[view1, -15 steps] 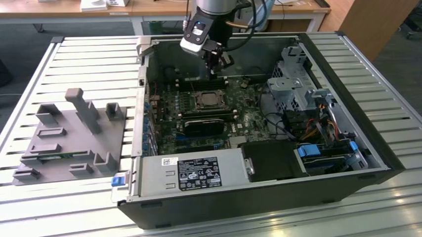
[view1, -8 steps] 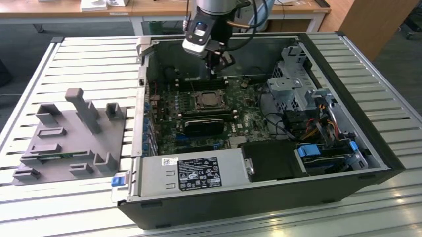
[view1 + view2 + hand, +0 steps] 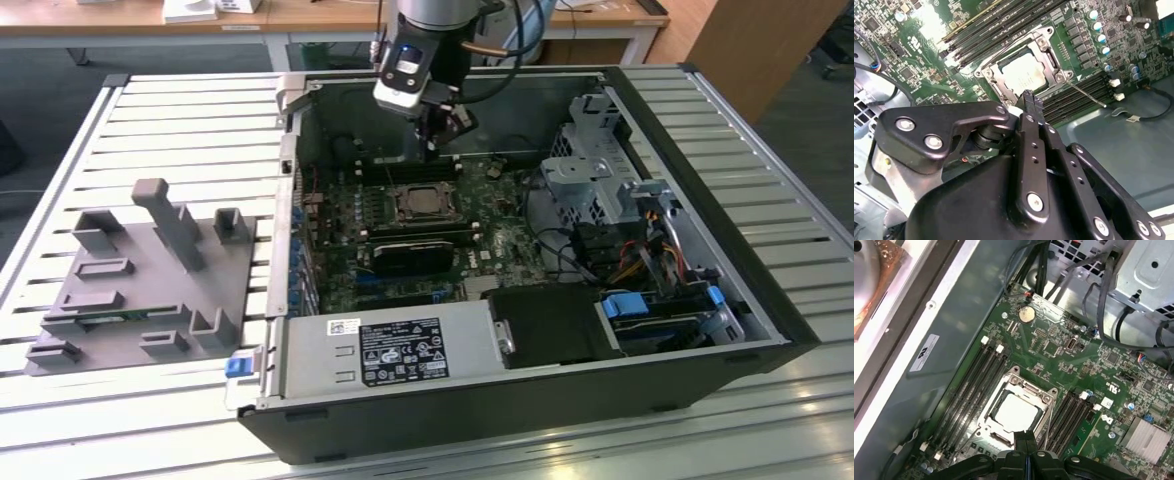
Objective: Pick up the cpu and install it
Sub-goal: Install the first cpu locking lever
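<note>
At the exterior view's left, a grey fixture tray (image 3: 147, 270) rests on the slatted table (image 3: 54, 150), just beside the open computer case (image 3: 747, 330). A grey power supply (image 3: 387, 350) occupies the near left corner of the case.

The green motherboard (image 3: 334, 270) lies flat on the case floor. The cpu (image 3: 424, 203) is seated in the socket (image 3: 391, 199) on the motherboard, silver top facing up, enclosed by the metal socket frame. It is visible in both wrist views (image 3: 1024, 75) (image 3: 1015, 412). Memory slots (image 3: 974, 385) run along both sides of the socket.

The gripper (image 3: 434, 150) hangs above the far edge of the socket and is clear of the cpu. Its two fingers are pressed together with nothing between them, as both wrist views show (image 3: 1030, 100) (image 3: 1026, 437).

A metal drive cage (image 3: 601, 150) stands at the exterior view's right, inside the case.
</note>
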Controlling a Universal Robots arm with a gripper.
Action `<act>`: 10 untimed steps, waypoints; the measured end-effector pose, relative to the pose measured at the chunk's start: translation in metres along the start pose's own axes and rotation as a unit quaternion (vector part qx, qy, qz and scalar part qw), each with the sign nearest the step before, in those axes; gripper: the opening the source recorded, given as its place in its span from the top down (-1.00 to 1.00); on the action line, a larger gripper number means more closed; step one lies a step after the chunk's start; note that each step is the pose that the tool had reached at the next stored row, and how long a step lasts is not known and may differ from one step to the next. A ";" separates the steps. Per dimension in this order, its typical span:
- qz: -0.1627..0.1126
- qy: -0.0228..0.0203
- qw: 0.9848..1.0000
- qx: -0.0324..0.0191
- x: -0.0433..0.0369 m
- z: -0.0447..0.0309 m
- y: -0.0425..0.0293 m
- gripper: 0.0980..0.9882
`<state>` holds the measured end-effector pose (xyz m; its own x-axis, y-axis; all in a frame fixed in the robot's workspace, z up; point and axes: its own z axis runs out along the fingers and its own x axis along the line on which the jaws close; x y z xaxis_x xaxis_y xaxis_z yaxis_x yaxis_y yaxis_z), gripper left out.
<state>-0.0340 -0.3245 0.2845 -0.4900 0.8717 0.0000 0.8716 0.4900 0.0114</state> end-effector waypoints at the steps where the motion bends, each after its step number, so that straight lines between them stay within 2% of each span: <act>1: -0.003 0.000 1.000 0.000 0.0000 0.0000 0.0000 0.98; 10: -0.033 0.000 0.999 0.000 0.0000 0.0000 0.0000 0.98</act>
<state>-0.0340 -0.3244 0.2845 -0.5464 0.8375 0.0000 0.8375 0.5464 0.0113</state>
